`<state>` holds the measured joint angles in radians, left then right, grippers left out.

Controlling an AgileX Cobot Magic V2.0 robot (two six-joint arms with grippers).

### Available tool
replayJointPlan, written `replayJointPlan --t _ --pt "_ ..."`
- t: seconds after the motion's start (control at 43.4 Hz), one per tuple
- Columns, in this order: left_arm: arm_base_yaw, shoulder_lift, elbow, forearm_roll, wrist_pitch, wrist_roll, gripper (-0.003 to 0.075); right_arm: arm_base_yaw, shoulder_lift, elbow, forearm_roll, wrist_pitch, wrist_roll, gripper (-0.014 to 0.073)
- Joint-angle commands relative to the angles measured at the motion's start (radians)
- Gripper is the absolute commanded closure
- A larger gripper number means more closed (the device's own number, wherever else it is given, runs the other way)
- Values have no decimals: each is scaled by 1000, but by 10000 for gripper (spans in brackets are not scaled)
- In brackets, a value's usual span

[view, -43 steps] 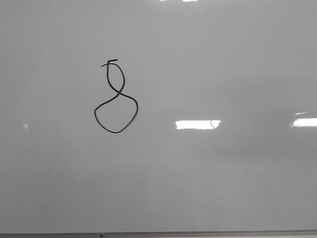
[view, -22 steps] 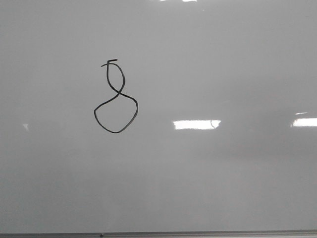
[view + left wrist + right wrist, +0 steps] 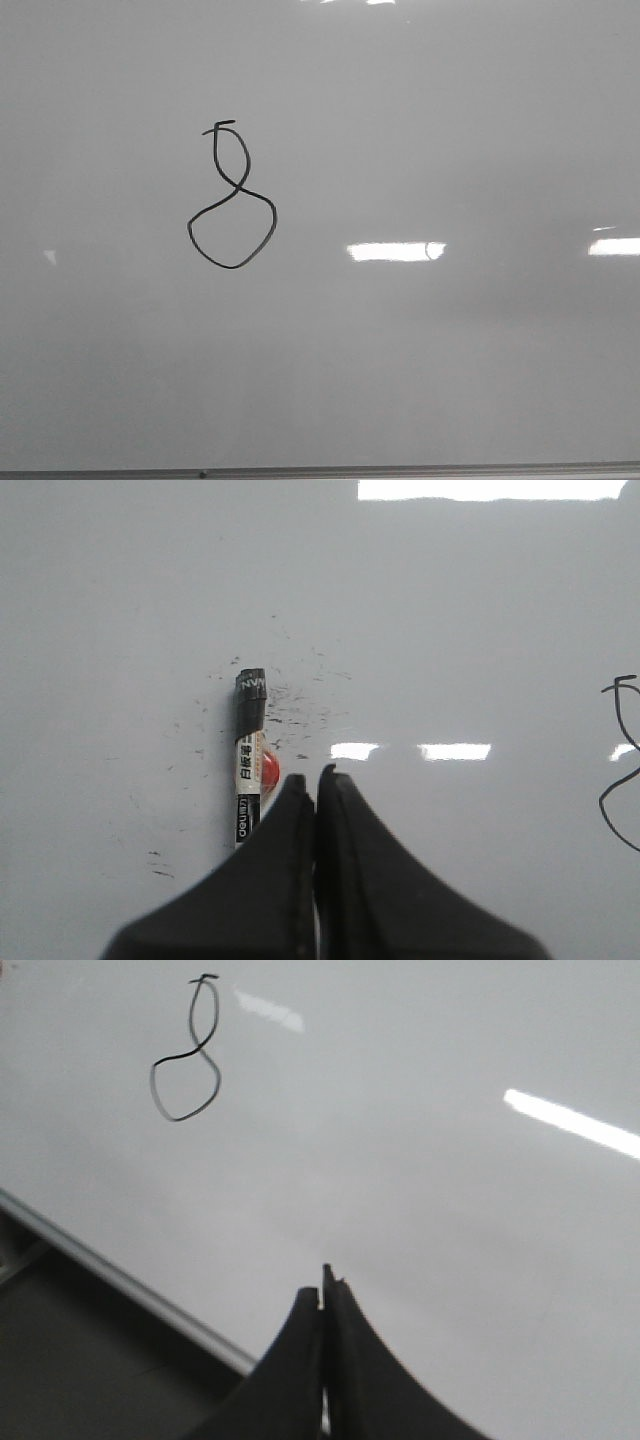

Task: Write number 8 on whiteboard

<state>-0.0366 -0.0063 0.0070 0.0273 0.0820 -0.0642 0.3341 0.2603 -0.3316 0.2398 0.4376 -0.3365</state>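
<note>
Front view: whiteboard (image 3: 420,120) fills the frame, thin dark edge along its near side. The 8 (image 3: 232,197) sits left of centre: narrow upper loop with a short tick on top, wider round lower loop, strokes crossing between them. Line is thin, black, closed. Two bright reflections (image 3: 396,252) lie to its right, well apart from it. No arm in this view.

Left wrist view: left gripper (image 3: 316,776) fingers pressed together, nothing between them. A marker (image 3: 248,755) lies flat on the board just beside the fingertips, black cap away from the gripper, white label with print, a red part near the fingertips. Small black specks (image 3: 290,705) scattered on the board around the cap. Part of the 8 shows at the frame edge, well apart from the marker.

Right wrist view: right gripper (image 3: 323,1298) also closed tight, empty, over the board close to its metal edge (image 3: 120,1280). The 8 is well apart from it.
</note>
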Motion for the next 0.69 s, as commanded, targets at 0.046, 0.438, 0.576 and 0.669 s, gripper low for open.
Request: replayJointPlan --t 0.046,0.438,0.576,0.669 --pt "2 -13 13 -5 -89 -11 741 -92 -61 93 -64 -289 81 653" --pt "2 -13 13 -5 -82 -11 741 -355 -285 356 -167 -328 314 653" --pt "2 -13 13 -5 -82 -11 741 -366 -288 356 -167 -314 314 653" --pt "2 -13 13 -5 -89 -11 741 -366 -288 356 -167 -314 314 653"
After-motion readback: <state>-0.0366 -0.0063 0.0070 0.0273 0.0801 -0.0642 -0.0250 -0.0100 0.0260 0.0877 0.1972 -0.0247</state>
